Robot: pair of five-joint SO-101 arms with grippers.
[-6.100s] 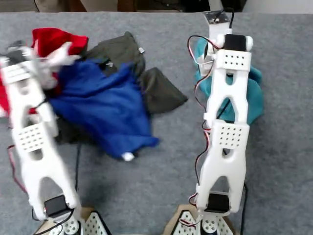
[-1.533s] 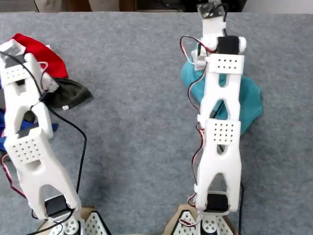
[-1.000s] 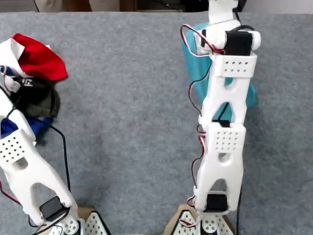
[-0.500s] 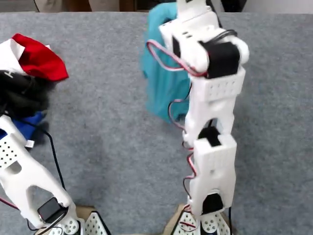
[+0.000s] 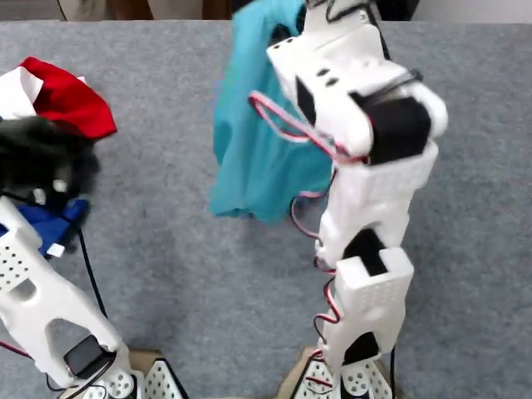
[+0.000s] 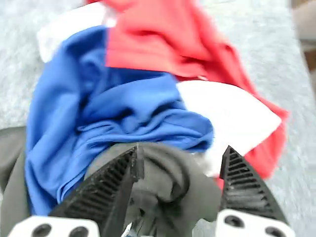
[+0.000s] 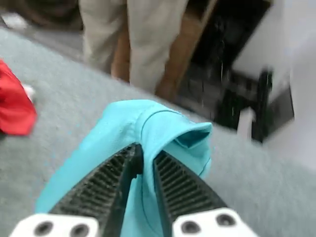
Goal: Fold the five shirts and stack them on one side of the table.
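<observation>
The teal shirt (image 5: 258, 150) hangs above the table's far middle, pinched at a fold by my right gripper (image 7: 146, 149), which is shut on the teal shirt (image 7: 123, 128). The right arm (image 5: 366, 108) stands raised over it. At the left edge lies a heap: a red shirt (image 5: 71, 104), a white one (image 5: 15, 83), a blue one (image 5: 46, 216) and a dark olive one (image 5: 41, 162). My left gripper (image 6: 181, 150) is open over the heap, with the olive shirt (image 6: 163, 182) bunched between its fingers, the blue shirt (image 6: 113, 113) and red shirt (image 6: 163, 39) beyond.
Grey felt (image 5: 166, 274) covers the table. Bare cloth stretches across the middle, the near side and the right side (image 5: 482, 208). The left arm (image 5: 33, 283) runs along the left edge, and both arm bases sit at the near edge.
The right arm has lifted the teal shirt off the table and swung it left toward the middle. The left arm has pulled the olive shirt and the heap to the left edge.
</observation>
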